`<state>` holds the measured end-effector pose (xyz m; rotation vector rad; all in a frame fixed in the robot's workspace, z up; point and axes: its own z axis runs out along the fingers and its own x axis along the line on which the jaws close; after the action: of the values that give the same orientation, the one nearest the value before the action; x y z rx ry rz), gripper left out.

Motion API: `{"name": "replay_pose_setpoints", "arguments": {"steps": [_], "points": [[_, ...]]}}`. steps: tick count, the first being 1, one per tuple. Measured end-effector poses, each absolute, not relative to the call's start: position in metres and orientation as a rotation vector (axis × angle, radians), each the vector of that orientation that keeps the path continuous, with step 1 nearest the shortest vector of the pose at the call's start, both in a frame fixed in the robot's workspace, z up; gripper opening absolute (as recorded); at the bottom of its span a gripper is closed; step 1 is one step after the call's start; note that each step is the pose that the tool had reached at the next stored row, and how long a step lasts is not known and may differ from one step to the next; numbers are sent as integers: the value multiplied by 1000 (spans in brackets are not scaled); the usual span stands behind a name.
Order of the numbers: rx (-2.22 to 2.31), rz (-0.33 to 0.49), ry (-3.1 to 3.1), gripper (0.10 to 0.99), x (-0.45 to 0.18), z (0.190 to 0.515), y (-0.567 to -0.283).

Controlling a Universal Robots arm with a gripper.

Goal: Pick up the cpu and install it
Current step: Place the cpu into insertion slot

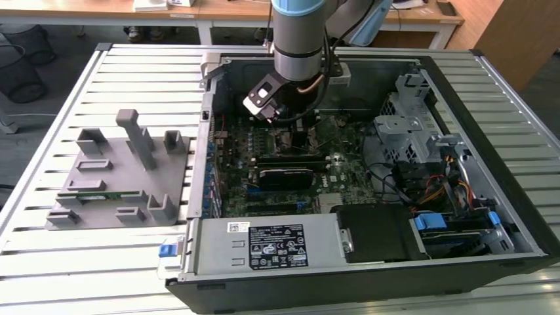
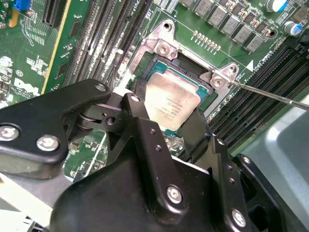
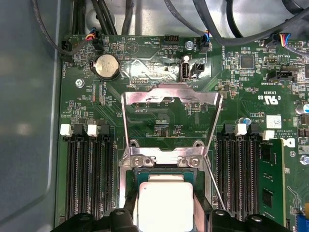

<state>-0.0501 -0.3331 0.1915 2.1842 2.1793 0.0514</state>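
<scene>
While the socket (image 3: 164, 162) lies open in the case (image 1: 368, 289), the gripper (image 2: 166, 116) grips the cpu (image 2: 174, 96) inside it.

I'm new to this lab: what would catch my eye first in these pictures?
In the second wrist view, the black claw grips the silvery cpu by two sides at the open motherboard socket. In the exterior view, the arm reaches down into an open computer case, with a gray fixture on the table at the exterior view's left.
</scene>
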Motion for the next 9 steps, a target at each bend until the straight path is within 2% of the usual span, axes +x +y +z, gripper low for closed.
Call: {"name": "replay_pose_setpoints", "arguments": {"steps": [2,3,9], "points": [[2184,51,2179,549,-50,192,-333],[2184,50,2179,612,-50,192,-333],[2184,50,2179,612,-50,199,-333]]}}
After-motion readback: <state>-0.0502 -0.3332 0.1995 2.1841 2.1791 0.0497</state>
